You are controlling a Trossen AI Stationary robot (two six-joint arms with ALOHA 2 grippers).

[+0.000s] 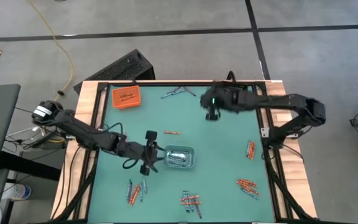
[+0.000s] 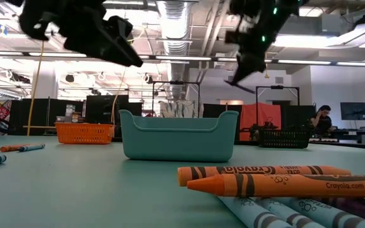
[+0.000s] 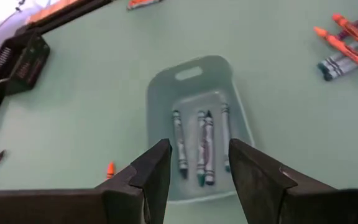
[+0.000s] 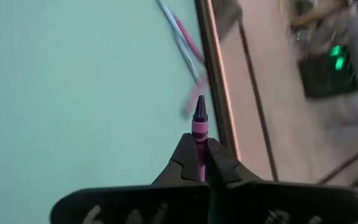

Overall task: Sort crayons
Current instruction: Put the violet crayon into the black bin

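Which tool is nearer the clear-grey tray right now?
Left. The left tool hangs open just beside the clear-grey tray; the right tool, shut on a purple crayon, is far behind it.

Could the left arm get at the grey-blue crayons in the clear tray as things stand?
Probably yes. The left gripper hangs open just beside the clear tray, whose top is uncovered, and the grey-blue crayons lie loose on its floor. The tray walls may crowd the fingers.

The table [image 1: 229, 124] has a green top and a pale wooden rim, and stands on a grey floor [image 1: 166, 18] crossed by dark lines. A yellow cable [image 1: 64, 46] trails over the floor. Beyond the table, the room has long ceiling lights [image 2: 334, 41], exposed ducts [image 2: 176, 16] and a person [image 2: 324, 117] seated at a desk.
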